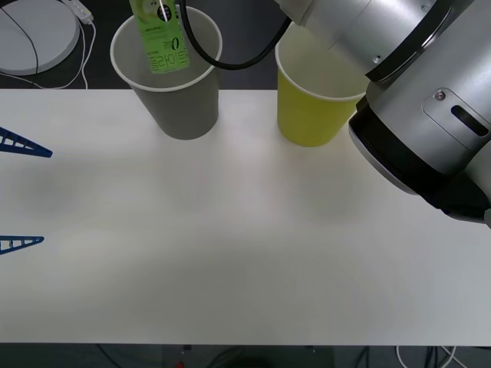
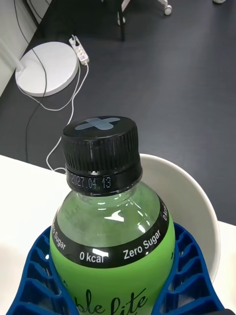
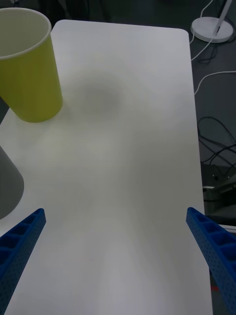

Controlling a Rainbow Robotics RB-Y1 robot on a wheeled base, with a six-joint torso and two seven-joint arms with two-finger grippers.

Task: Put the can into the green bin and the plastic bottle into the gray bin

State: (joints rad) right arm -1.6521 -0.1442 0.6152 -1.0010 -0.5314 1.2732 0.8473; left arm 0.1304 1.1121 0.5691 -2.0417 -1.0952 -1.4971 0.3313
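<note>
The plastic bottle (image 1: 159,40) hangs upright over the mouth of the gray bin (image 1: 180,107), its lower end level with the rim. My right gripper (image 2: 110,278) is shut on the plastic bottle (image 2: 110,231), one blue finger on each side below the black cap. The gray bin's white rim (image 2: 199,197) shows just behind it. The green bin (image 1: 307,115) stands to the right of the gray one, partly covered by my right arm. My left gripper (image 1: 44,196) hovers open over the table's left side, away from both bins. The can is out of view.
My right arm's bulky housing (image 1: 430,115) hangs over the table's right rear, and a black cable (image 1: 222,63) loops between the bins. A white round base (image 1: 31,34) with cords lies on the dark floor beyond the table's far edge. Bare white tabletop (image 1: 230,245) spreads across the front.
</note>
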